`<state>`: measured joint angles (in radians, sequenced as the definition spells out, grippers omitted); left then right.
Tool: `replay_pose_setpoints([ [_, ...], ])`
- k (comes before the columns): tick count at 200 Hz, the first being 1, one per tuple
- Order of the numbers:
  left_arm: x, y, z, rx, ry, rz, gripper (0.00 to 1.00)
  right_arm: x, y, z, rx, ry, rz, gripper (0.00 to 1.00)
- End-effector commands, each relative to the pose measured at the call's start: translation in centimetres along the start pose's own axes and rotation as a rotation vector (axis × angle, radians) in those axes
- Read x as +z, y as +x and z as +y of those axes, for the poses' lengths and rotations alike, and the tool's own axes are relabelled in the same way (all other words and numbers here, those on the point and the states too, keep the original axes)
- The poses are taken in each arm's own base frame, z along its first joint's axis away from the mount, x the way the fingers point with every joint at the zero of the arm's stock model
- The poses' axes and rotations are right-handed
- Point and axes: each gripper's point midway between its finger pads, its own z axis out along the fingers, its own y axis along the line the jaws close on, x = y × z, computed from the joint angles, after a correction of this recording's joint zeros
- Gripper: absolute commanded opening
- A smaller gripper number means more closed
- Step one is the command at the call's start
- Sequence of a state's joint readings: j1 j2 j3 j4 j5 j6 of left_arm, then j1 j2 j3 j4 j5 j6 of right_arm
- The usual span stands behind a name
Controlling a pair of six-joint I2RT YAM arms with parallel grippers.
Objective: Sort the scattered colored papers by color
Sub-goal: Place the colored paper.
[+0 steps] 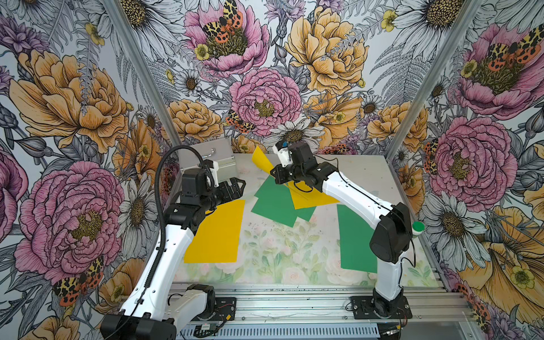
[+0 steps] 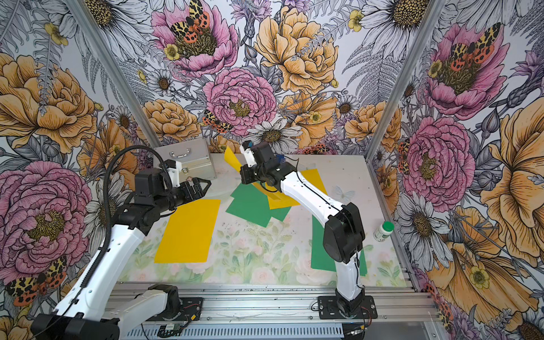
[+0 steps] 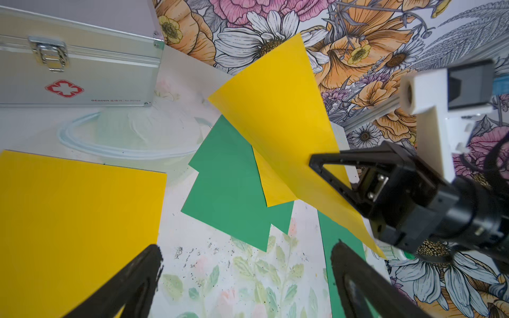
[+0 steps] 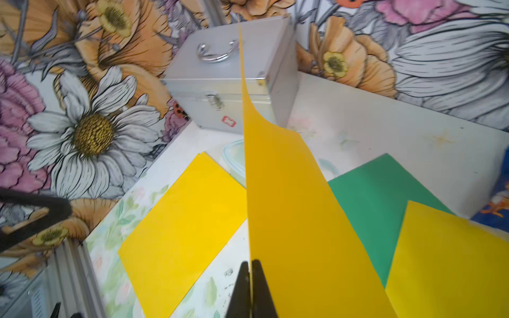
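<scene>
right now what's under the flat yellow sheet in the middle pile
Overlapping green sheets stick out beneath the flat yellow sheet. Anything else under it is hidden; the lifted yellow sheet in the right claw covers part.

Three yellow papers (image 1: pixel 216 232), at least three green papers (image 1: pixel 356 238).

The cell is enclosed on three sides by walls (image 1: pixel 265 88) papered with a large print of pink and orange peonies, white daisies and spotted moths, and the panels are joined at the corners by bare aluminium posts (image 1: pixel 144 75). The tabletop (image 1: pixel 279 244) is covered with a pale, faded flower pattern and is evenly lit. Its near edge is bordered by a ribbed metal rail (image 1: pixel 294 306).
</scene>
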<state>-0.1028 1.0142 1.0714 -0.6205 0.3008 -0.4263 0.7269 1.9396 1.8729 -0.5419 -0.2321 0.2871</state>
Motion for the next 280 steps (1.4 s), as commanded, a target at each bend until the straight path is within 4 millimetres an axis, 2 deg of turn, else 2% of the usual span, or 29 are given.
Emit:
replay_pose_setpoints([
  [1, -2.1, -1.2, 0.8, -0.031, -0.023, -0.091, 0.98, -0.5, -0.7, 4.2, -0.107, -0.074, 0.0, 0.0],
  [7, -2.6, -1.3, 1.1, -0.043, -0.029, -0.109, 0.98, -0.3, -0.4, 6.4, -0.121, -0.111, 0.002, 0.0],
  [26, -4.0, -1.6, 2.0, -0.078, -0.045, -0.163, 0.98, 0.2, -0.4, 10.2, -0.129, -0.194, 0.005, 0.0],
  [43, -5.4, -1.9, 2.7, -0.111, -0.061, -0.214, 0.98, 0.9, -0.5, 12.3, -0.086, -0.232, 0.001, 0.0],
  [62, -7.0, -2.4, 3.4, -0.144, -0.077, -0.278, 0.98, 2.3, -0.8, 13.0, 0.026, -0.253, -0.022, 0.0],
  [89, -8.8, -3.1, 3.8, -0.17, -0.087, -0.344, 0.98, 4.7, -1.3, 12.6, 0.224, -0.271, -0.085, 0.0],
  [116, -8.9, -3.2, 4.3, -0.203, -0.102, -0.355, 0.98, 7.5, -0.9, 11.5, 0.44, -0.27, -0.139, 0.0],
  [155, -7.8, -2.4, 5.8, -0.274, -0.138, -0.335, 0.98, 11.8, 2.8, 8.7, 0.722, -0.221, -0.206, 0.0],
  [167, -7.4, -1.9, 6.4, -0.298, -0.152, -0.328, 0.98, 13.2, 5.0, 7.9, 0.788, -0.18, -0.205, 0.0],
  [190, -6.7, -1.0, 7.6, -0.352, -0.175, -0.324, 0.98, 15.9, 8.0, 8.0, 0.87, -0.169, -0.197, 0.0],
  [210, -5.9, -0.2, 8.4, -0.397, -0.184, -0.328, 0.98, 17.8, 9.5, 8.1, 0.916, -0.17, -0.19, 0.0],
  [229, -5.2, 0.6, 9.0, -0.419, -0.207, -0.333, 0.98, 18.6, 10.3, 7.3, 0.967, -0.147, -0.212, 0.0],
  [280, -3.0, 2.8, 10.3, -0.433, -0.29, -0.341, 0.98, 18.7, 11.8, 5.8, 1.014, -0.001, -0.232, 0.0],
])
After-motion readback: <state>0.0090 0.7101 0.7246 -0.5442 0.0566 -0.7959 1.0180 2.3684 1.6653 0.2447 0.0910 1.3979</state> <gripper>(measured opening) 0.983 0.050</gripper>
